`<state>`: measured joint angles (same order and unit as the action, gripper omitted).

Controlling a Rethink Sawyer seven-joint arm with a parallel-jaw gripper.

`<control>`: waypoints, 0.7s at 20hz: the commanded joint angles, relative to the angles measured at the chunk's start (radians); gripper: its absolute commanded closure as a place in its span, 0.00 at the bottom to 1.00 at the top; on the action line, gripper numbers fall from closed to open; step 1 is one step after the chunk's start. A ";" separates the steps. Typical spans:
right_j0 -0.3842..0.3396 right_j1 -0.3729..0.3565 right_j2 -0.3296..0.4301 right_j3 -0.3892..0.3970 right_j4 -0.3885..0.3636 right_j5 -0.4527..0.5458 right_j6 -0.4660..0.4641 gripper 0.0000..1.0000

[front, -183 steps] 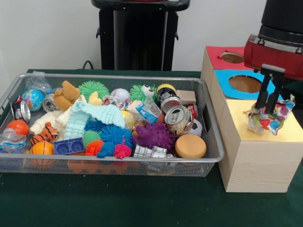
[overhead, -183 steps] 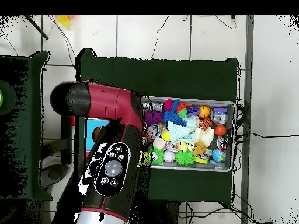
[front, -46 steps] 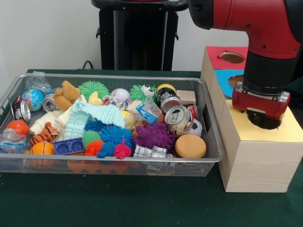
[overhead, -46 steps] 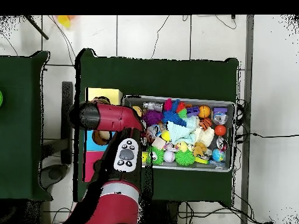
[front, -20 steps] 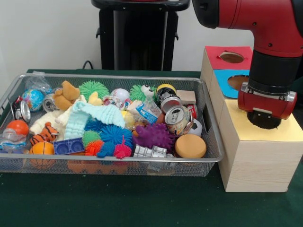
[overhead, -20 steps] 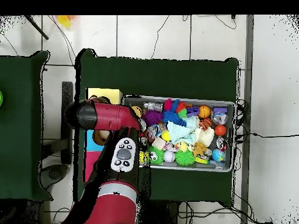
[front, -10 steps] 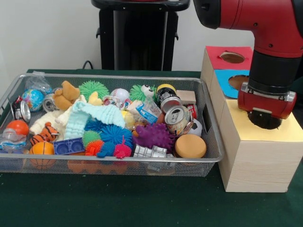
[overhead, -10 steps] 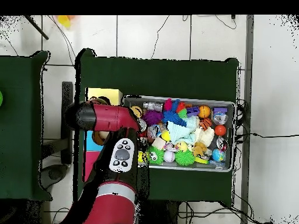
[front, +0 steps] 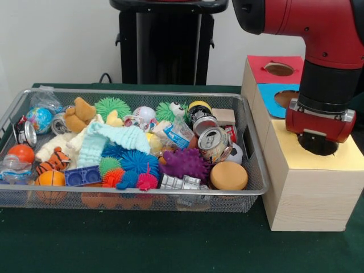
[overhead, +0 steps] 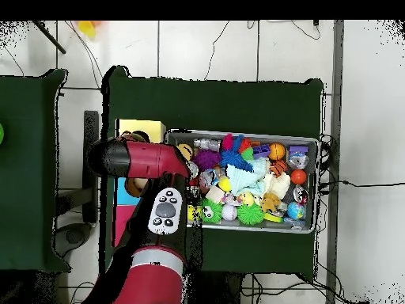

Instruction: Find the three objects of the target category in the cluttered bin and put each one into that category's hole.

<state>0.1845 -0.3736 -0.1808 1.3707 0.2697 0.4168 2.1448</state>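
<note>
Arm's wrist [front: 320,122] sits low over the yellow top of the wooden box [front: 307,190], right beside the mesh bin [front: 133,196]. Bin's packed: purple spiky ball [front: 185,164], crushed can [front: 214,143], tan sponge disc [front: 228,176], mint cloth [front: 111,139].

My arm [front: 324,68] has swung in over the wooden box [front: 307,182], its wrist now down at the yellow panel [front: 347,156]. The crumpled colourful wrapper I carried beneath the gripper is still in its grip, hidden down in the hole.
</note>
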 commanded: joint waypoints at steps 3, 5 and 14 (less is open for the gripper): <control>-0.016 -0.092 0.026 0.089 -0.038 0.135 0.071 1.00; -0.007 -0.118 0.009 0.081 -0.041 0.181 0.070 1.00; 0.023 -0.108 -0.007 0.066 -0.037 0.191 0.102 1.00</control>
<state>0.2126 -0.4697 -0.2084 1.3789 0.2695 0.4899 2.1448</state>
